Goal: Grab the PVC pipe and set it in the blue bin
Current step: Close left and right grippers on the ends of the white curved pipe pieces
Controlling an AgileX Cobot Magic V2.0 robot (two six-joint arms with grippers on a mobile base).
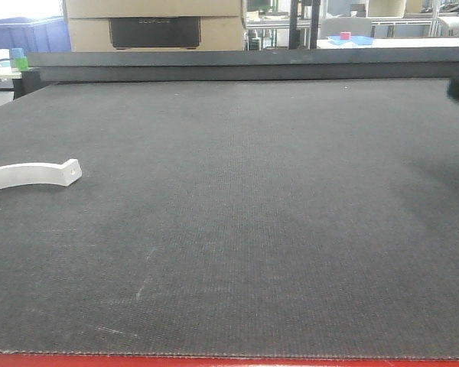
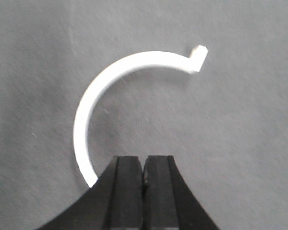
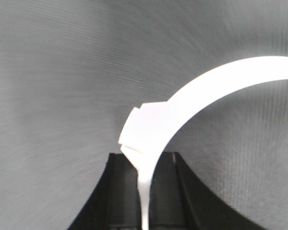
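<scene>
L claw [image 2: 143,161] is sitting closed, curved pipe [image 2: 93,103] lying on surface [image 1: 252,229] just ahead, 11 o'clock; R claw [image 3: 145,159] is gripping second pipe [image 3: 182,105].

Looks like a lab/workshop bay, not a home. Big worktop [image 1: 252,229] under a dark grey woven mat, with a red strip [image 1: 214,361] on its near edge. A large cardboard box [image 1: 153,38] stands behind the far edge. Left of the box: blue storage crate [image 1: 30,34], white cup [image 1: 1,60]. Right of the box: dark post [image 1: 294,23], a pale bench [image 1: 398,43] carrying a blue tray [image 1: 352,40].
</scene>
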